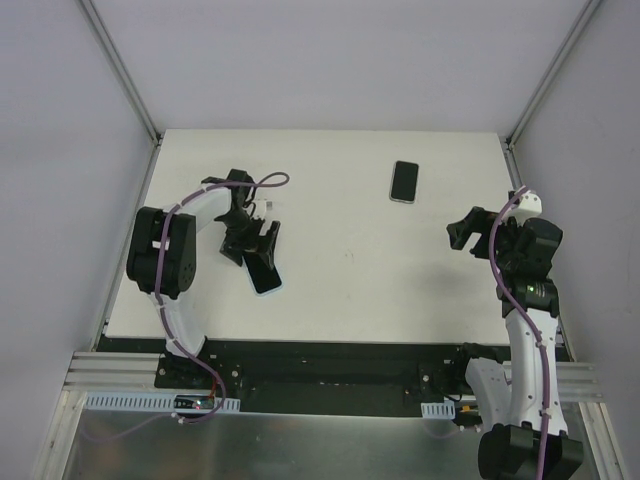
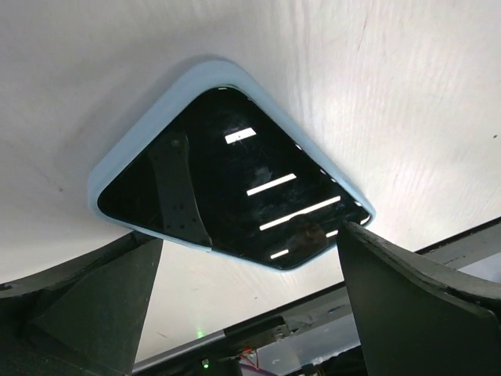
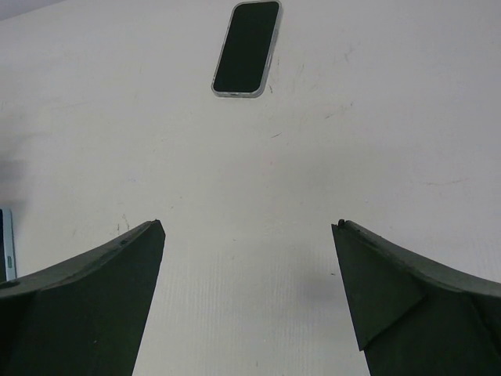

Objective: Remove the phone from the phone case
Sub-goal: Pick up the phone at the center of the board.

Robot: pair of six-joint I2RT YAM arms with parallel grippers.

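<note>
A phone with a glossy black screen [image 2: 235, 180] lies flat in a light blue phone case [image 2: 125, 149] on the white table, left of centre near the front edge [image 1: 266, 277]. My left gripper [image 1: 250, 243] hovers just behind it and is open, tilted down over it. In the left wrist view the cased phone sits just beyond the open left gripper [image 2: 250, 239], and the right fingertip [image 2: 352, 235] is close to the case's corner. Far off at the right side of the table, my right gripper [image 1: 462, 230] [image 3: 248, 225] is open and holds nothing.
A second dark phone with a pale rim [image 1: 404, 181] [image 3: 247, 48] lies at the back right of the table. A sliver of the blue-cased phone [image 3: 5, 244] shows at the left edge of the right wrist view. Grey walls enclose the table [image 1: 340, 290] on three sides.
</note>
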